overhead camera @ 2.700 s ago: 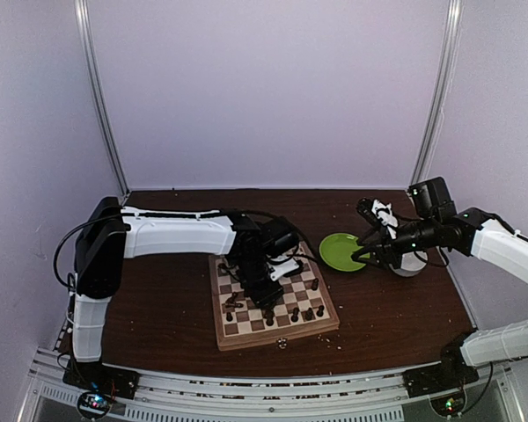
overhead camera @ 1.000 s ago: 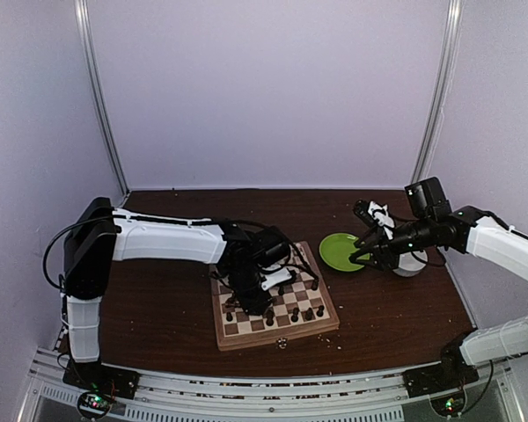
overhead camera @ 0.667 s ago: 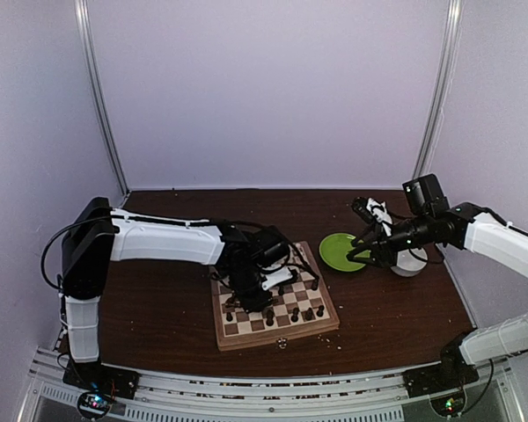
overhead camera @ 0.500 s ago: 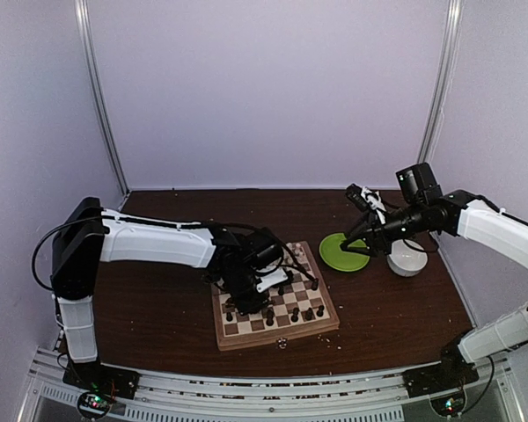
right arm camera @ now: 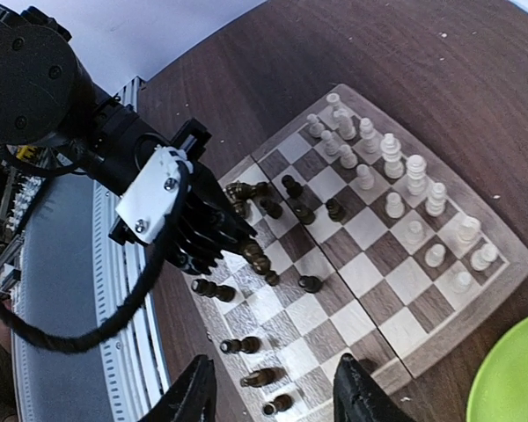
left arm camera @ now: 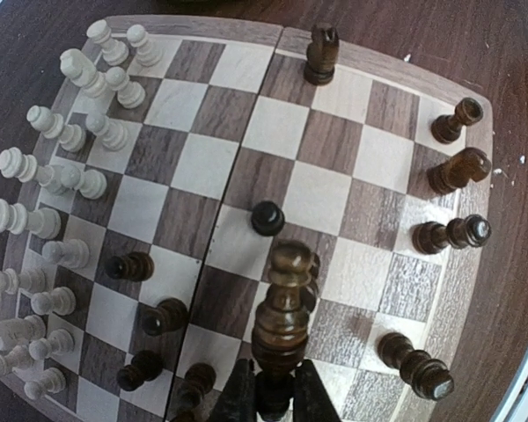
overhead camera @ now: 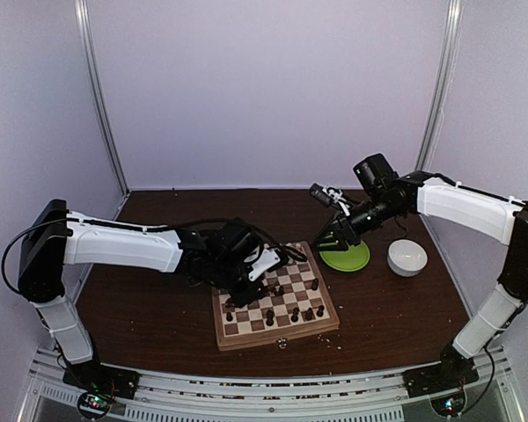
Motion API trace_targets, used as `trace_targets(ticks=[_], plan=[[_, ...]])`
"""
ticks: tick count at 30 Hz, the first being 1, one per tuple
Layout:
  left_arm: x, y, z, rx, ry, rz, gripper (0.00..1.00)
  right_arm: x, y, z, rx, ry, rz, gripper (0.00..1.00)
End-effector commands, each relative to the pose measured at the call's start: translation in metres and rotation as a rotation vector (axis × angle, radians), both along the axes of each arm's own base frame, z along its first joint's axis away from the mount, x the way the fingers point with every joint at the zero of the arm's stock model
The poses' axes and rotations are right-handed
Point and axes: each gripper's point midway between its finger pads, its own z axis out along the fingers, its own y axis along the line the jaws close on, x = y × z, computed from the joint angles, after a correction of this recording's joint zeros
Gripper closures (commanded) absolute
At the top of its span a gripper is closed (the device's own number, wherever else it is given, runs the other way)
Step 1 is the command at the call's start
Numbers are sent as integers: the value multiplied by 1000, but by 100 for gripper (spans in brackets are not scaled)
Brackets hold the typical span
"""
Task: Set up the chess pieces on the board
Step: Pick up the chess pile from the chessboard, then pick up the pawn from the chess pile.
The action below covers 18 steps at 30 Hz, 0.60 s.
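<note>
Board sits near the table's 6 o'clock edge. In the left wrist view, pale chess pieces mass along its 9 o'clock side, with dark ones scattered. Left hand clamps a dark piece over the board. Right hand, fingers apart, hovers by the green plate at the board's 2 o'clock. White bowl sits at the plate's 3 o'clock.

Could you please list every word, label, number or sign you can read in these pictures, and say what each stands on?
None can be read. The square wooden chequered board has no letters or numbers on its edge, the round green plate and white bowl are plain, and the white arm casings show no legible marking.
</note>
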Motion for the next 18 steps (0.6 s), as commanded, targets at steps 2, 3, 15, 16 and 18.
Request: trace_targets(ticks=[2, 3, 15, 16, 18], plan=[[21, -18, 36, -201, -82, 46, 100, -15, 30, -12, -24, 124, 61, 53], [23, -20, 40, -215, -87, 50, 100, -16, 35, -14, -28, 140, 68, 53], [13, -22, 59, -312, -55, 36, 100, -20, 59, -29, -34, 246, 98, 52], [12, -22, 60, -315, -55, 36, 100, -21, 60, -29, -30, 253, 100, 52], [12, -21, 61, -320, -55, 39, 100, -25, 64, -29, -22, 266, 113, 53]])
